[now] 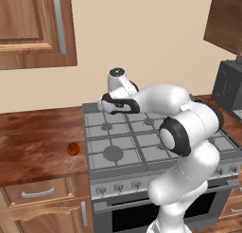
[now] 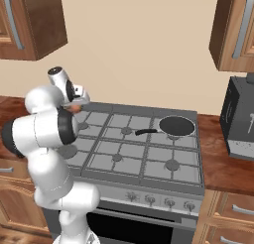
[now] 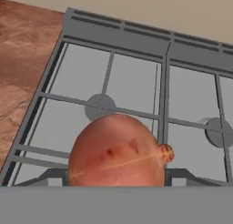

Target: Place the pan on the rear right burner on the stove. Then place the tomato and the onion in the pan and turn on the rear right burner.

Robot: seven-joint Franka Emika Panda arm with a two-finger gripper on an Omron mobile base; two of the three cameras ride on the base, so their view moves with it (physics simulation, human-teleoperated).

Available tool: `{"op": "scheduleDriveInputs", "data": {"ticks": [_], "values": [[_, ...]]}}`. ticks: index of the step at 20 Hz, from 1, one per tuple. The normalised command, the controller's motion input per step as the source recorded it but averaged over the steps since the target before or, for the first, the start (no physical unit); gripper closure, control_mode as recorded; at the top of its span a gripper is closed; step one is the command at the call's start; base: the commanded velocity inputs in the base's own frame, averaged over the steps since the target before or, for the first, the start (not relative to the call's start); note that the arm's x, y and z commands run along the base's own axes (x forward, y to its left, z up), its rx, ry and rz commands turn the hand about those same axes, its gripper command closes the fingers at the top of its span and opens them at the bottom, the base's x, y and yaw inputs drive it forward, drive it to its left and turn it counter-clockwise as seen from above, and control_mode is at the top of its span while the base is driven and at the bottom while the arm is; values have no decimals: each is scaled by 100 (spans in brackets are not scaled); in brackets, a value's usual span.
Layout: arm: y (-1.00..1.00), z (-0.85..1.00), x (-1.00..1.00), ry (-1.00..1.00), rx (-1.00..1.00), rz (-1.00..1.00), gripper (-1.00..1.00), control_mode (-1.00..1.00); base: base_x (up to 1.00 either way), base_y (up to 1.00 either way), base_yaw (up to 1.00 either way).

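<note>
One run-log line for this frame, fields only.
pan: on rear right burner | onion: held in gripper above stove rear left | tomato: on counter left of stove | next: carry onion to pan

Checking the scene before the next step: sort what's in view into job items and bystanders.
Job:
- pan, on the stove's rear right burner
- onion, between the hand's fingers
- tomato, on the counter

Bystanders:
- wall cabinets
- dark appliance

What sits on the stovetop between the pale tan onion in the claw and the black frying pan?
Only bare grey stove grates between onion and pan, in the right base view.
</note>
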Motion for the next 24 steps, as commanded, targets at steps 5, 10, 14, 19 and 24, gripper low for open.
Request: {"op": "scheduleDriveInputs", "data": {"ticks": [5,10,14,19,24], "values": [[-72,15,0,3,0,-16,100,-100,0,0,0],[-64,8,0,5,0,-17,100,-100,0,0,0],[-55,0,0,2,0,-14,100,-100,0,0,0],[-60,0,0,0,0,-8,100,-100,0,0,0],[-62,0,0,0,0,-7,100,-100,0,0,0]]}}
